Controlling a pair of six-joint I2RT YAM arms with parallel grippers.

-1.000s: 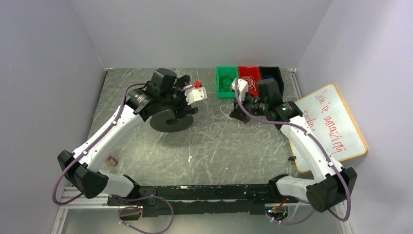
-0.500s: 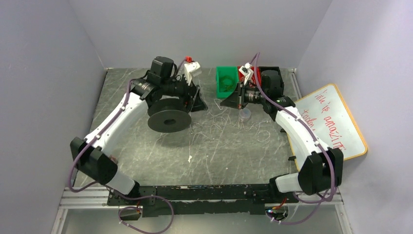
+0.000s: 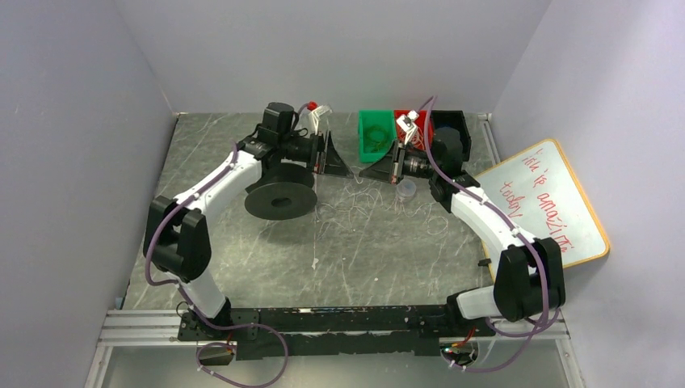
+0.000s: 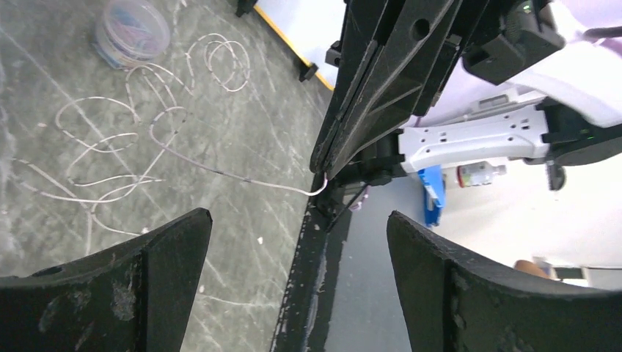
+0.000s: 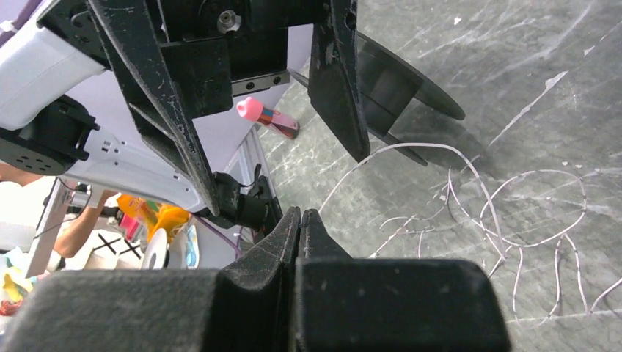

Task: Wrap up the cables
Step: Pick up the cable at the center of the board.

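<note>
right tool (image 5: pixel 299 218) pinching cables (image 4: pixel 286 188) — left tool (image 4: pixel 297 220) agape, facing it

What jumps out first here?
The two hands face each other nearly tip to tip over the table's far middle: the left hand wide open, the right hand shut on one end of the whitish wire. The rest lies in loose curls beside the big black spool on the left.

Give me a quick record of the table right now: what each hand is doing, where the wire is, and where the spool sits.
left hand: open, empty, facing the right hand
right hand: shut, pinching one end of the wire
wire: the rest lies in loose loops on the table
spool: black, on the table beside the left arm
tub: small, clear, near the loops
</note>
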